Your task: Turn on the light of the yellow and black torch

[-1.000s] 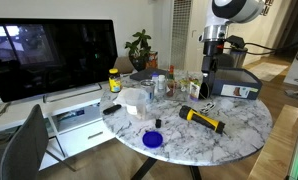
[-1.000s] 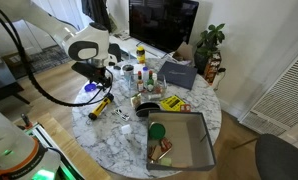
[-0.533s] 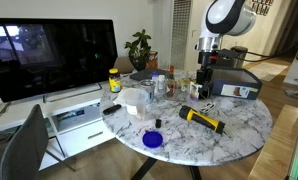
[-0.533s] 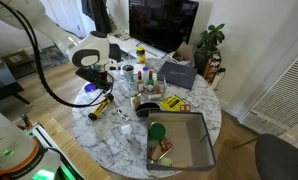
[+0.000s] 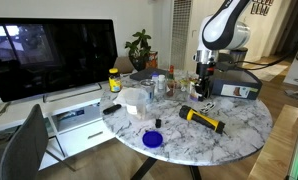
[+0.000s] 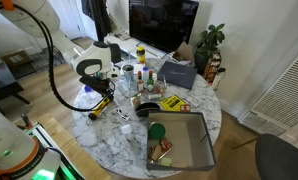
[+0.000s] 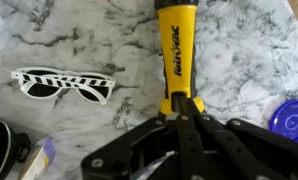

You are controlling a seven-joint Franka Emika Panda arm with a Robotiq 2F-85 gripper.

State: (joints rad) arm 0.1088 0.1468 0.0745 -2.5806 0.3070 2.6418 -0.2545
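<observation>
The yellow and black torch (image 7: 177,45) lies flat on the marble table (image 7: 249,50), and both exterior views show it near the table's edge (image 5: 202,120) (image 6: 101,104). In the wrist view its yellow body runs from the top of the frame down to my fingertips. My gripper (image 7: 179,112) is shut, its two fingers pressed together with nothing between them and the tips over the torch's near end. The tips do not touch the torch. In both exterior views the gripper (image 5: 203,93) (image 6: 101,90) hangs just above the torch.
White and black sunglasses (image 7: 65,85) lie left of the torch. A blue lid (image 7: 289,118) sits to its right. Several bottles (image 5: 169,82) stand mid-table, a grey box (image 5: 235,85) behind, a grey tray (image 6: 194,150) at one end, and a monitor (image 5: 49,55) beside the table.
The gripper has gone from open to shut. The arm has come down over the torch. The torch has not moved.
</observation>
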